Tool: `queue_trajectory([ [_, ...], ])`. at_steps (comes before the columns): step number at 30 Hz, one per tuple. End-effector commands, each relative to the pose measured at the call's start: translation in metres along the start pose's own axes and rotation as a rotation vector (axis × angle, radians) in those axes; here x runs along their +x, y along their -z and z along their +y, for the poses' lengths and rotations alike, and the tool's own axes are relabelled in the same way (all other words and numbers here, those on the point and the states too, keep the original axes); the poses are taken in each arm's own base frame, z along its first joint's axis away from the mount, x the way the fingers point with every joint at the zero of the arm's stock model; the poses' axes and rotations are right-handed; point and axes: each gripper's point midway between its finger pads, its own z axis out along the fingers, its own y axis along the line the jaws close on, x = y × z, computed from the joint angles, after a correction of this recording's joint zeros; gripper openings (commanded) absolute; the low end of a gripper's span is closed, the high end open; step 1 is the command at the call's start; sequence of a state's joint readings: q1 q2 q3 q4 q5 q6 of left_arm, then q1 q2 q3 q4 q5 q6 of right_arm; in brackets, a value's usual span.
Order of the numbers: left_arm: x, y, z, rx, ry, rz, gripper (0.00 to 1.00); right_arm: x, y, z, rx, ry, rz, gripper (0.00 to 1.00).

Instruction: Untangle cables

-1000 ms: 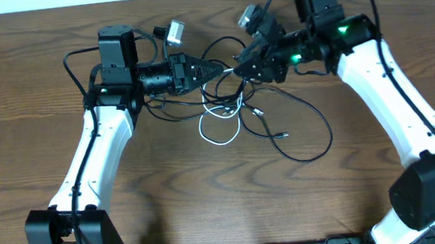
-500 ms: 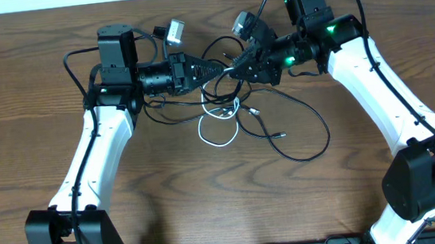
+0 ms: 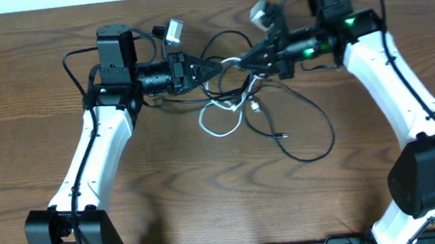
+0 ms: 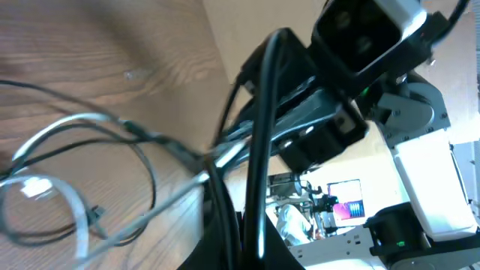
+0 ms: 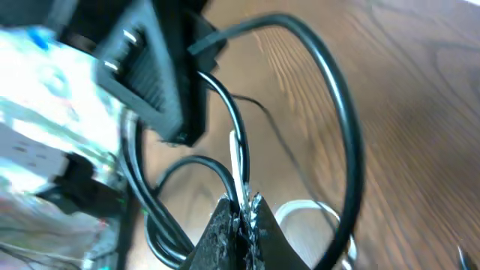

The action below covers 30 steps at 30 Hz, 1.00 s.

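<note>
Your right gripper has just shut: its fingers now pinch a white strand, and the arm has hardly drawn back toward its own side yet. Your left gripper stays clamped on black strands just beside it, so the knot hangs stretched between the two tips while the white loop trails on the table. You look set to pull apart, though pulling on the white strand may tighten the knot.
</note>
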<state>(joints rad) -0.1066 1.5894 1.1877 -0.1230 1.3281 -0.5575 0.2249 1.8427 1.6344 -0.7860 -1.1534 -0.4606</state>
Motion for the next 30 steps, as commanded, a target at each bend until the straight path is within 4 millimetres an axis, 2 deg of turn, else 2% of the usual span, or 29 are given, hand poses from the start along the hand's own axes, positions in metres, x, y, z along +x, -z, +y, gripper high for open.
queue_trajectory([
  [1,-0.005,0.002,-0.003,-0.025,-0.019,-0.027,0.08,-0.026,0.03,0.03,-0.168,0.013,-0.146,0.01],
  [5,-0.008,0.002,0.001,-0.052,-0.019,-0.047,0.08,-0.041,0.059,0.048,-0.263,0.041,-0.247,0.01],
  [11,-0.012,0.003,0.01,-0.1,-0.013,-0.076,0.08,-0.048,0.069,0.061,-0.248,0.066,-0.256,0.01],
  [15,-0.01,0.005,0.025,-0.171,0.026,-0.091,0.08,-0.058,0.076,0.075,-0.237,0.135,-0.266,0.01],
  [27,0.012,0.012,0.06,-0.336,0.091,-0.057,0.08,-0.107,0.101,0.098,-0.215,0.197,-0.284,0.01],
  [30,0.016,0.018,0.076,-0.427,0.114,-0.066,0.07,-0.121,0.113,0.103,-0.193,0.219,-0.296,0.01],
])
